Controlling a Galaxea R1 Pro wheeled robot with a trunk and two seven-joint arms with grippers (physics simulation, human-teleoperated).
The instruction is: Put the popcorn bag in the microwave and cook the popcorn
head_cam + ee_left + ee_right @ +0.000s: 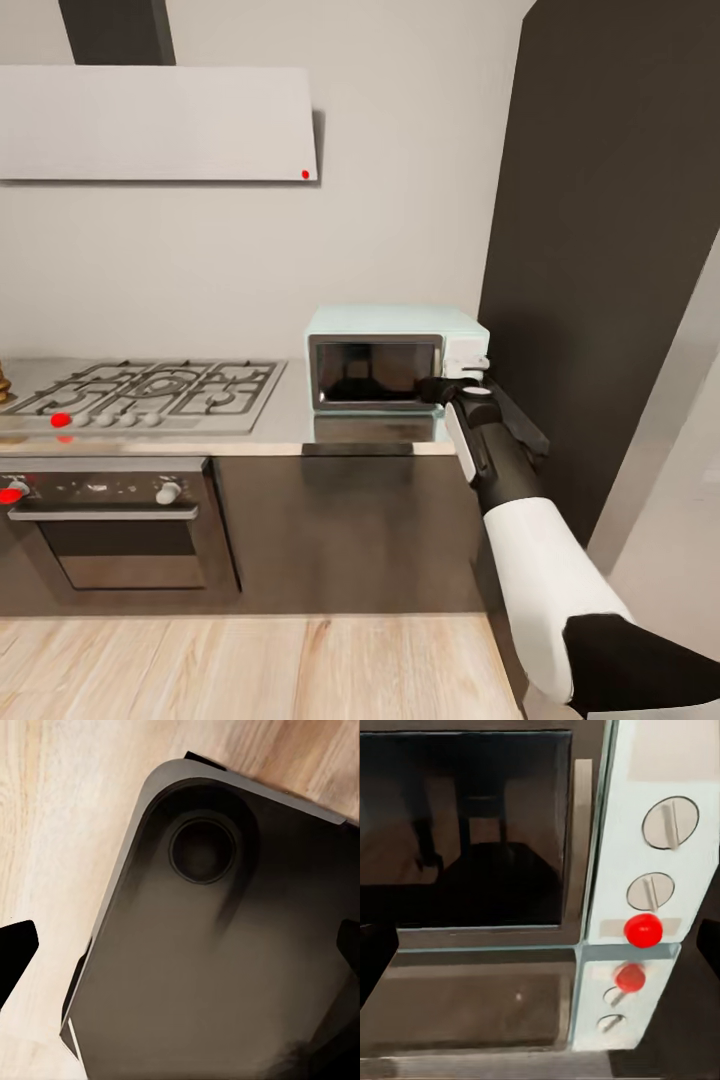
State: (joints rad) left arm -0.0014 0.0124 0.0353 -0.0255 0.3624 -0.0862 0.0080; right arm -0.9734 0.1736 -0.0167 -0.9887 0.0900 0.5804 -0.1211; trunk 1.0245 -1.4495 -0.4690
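Right gripper [462, 388] at the end of an outstretched arm, head view: poised just before the control panel [467, 352] at the right end of the microwave [395, 358], close enough that touching or apart cannot be told. Microwave standing at the right end of the countertop [290, 425], door shut, dark glass [375, 372] to the left of the gripper. Hob [150, 392] farther left along the same top, oven [115, 525] beneath it, hood [155, 122] above.

Left wrist view: left gripper [180, 952] spread wide, one dark fingertip [15, 956] at each edge of the picture, hanging over the robot's own dark base [217, 967] and the wood floor [52, 832] (well away from the work).

Right wrist view: fingers [373, 964] parted wide and holding nothing, aimed square at the microwave's front. Between them the seam where door meets panel; on the panel two knobs [670, 823] stacked upright with a red button [643, 930] below, all mirrored in the shiny top.

Judged relation for the coming move: panel and door edge straight ahead of the right gripper, hence right arm the nearer by far. Whether the popcorn bag lies behind the dark glass: cannot be told.
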